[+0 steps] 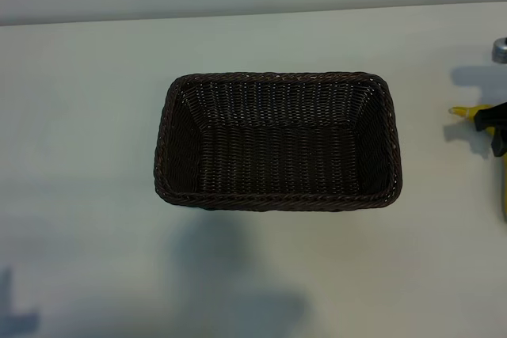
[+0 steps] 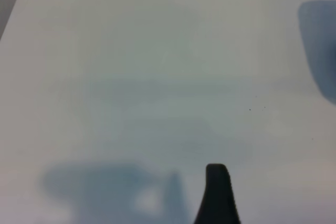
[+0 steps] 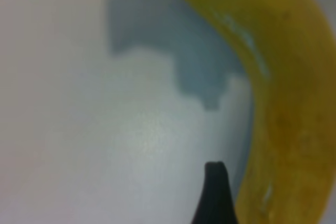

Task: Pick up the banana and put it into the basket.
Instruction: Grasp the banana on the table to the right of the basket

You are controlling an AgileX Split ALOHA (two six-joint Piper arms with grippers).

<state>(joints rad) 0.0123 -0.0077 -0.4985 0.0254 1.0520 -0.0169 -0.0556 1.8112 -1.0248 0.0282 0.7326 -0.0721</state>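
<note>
The dark brown wicker basket (image 1: 277, 78) stands empty in the middle of the white table. At the exterior view's right edge lies the yellow banana (image 1: 469, 112), stem tip pointing toward the basket and most of it cut off by the frame. My right gripper (image 1: 499, 128) hangs right over it, open. The right wrist view shows one black finger (image 3: 215, 192) just beside the banana (image 3: 283, 103), not touching it. My left gripper is outside the exterior view. Its wrist view shows one finger (image 2: 217, 187) above bare table, holding nothing.
A grey metal part (image 1: 501, 49) shows at the far right edge behind the banana. White table (image 1: 95, 156) spreads to the left of and in front of the basket, with arm shadows falling on its front part.
</note>
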